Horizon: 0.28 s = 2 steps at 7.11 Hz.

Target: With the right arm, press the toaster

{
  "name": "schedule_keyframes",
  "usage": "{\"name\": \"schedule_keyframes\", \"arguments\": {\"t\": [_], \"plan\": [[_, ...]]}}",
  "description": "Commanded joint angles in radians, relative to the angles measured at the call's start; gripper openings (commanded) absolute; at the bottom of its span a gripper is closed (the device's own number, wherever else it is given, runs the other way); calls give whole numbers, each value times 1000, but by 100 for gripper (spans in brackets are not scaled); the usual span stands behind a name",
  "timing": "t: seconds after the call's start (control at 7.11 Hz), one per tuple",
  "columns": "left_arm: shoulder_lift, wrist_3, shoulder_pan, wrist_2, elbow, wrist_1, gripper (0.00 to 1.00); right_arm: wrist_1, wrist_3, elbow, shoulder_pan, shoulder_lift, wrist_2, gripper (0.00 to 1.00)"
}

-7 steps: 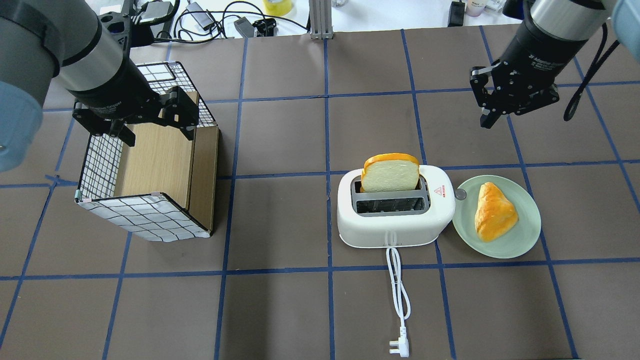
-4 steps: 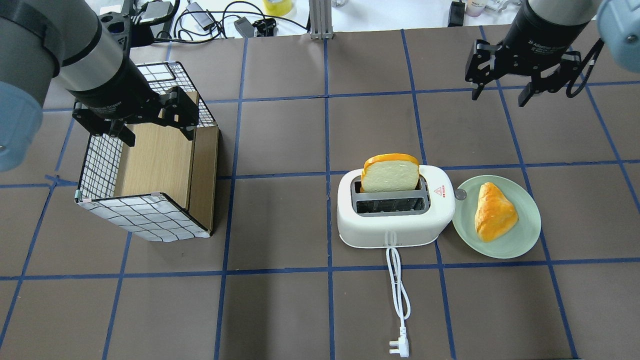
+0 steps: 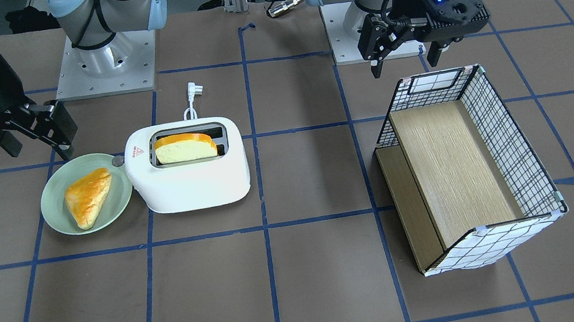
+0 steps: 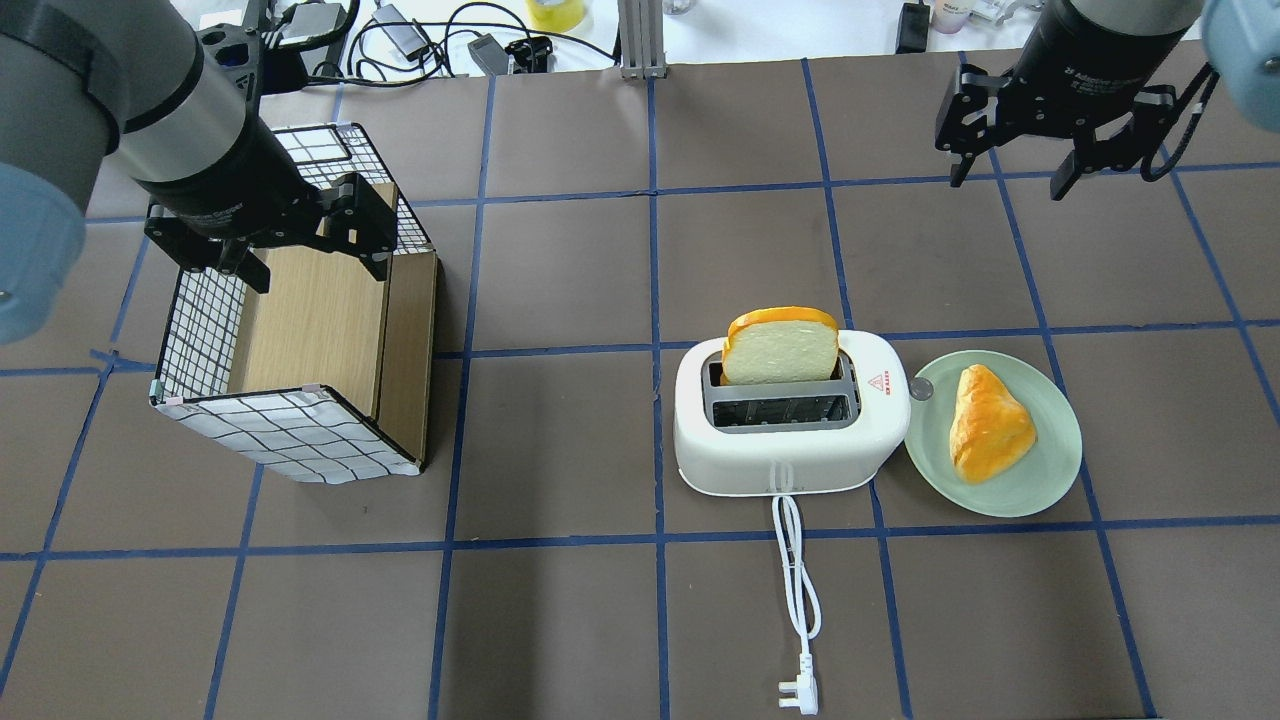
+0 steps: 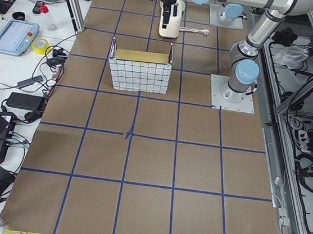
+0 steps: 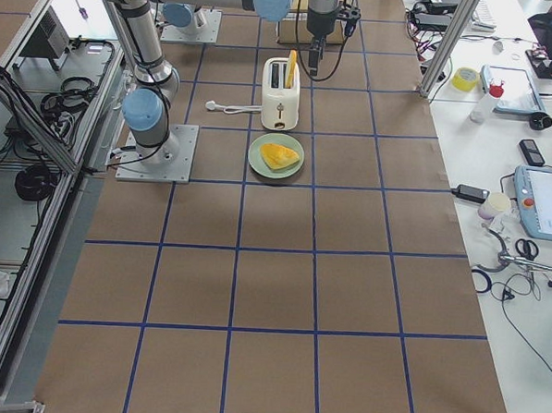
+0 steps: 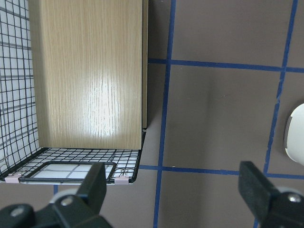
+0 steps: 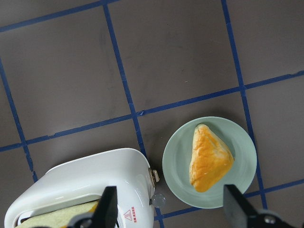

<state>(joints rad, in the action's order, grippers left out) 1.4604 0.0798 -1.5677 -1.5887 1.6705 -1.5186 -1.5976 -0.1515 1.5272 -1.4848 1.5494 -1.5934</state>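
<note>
The white toaster (image 4: 785, 420) stands mid-table with a slice of bread (image 4: 781, 346) upright in its far slot. Its grey knob (image 4: 919, 391) faces a pale green plate. It also shows in the front view (image 3: 190, 167) and the right wrist view (image 8: 90, 187). My right gripper (image 4: 1015, 170) is open and empty, high above the table beyond the plate, apart from the toaster; in the front view it (image 3: 33, 140) hangs just behind the plate. My left gripper (image 4: 310, 262) is open and empty above a wire basket.
The pale green plate (image 4: 1040, 485) with a triangular pastry (image 4: 988, 422) touches the toaster's right end. The white cord and plug (image 4: 800, 600) trail toward the robot. A checked wire basket with a wooden liner (image 4: 300, 340) stands at the left.
My right gripper has risen, moved away from the toaster toward the table's far edge, and turned so its fingers spread sideways. The left arm, toaster and plate have not moved.
</note>
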Motion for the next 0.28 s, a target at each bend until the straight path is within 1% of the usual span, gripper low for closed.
{"name": "schedule_keyframes", "arguments": {"t": [0.0, 0.14], "plan": [[0, 0, 0, 0, 0, 0, 100, 2, 0, -1, 0, 0, -2, 81], [0, 0, 0, 1, 0, 0, 100, 2, 4, -1, 0, 0, 0, 82]]}}
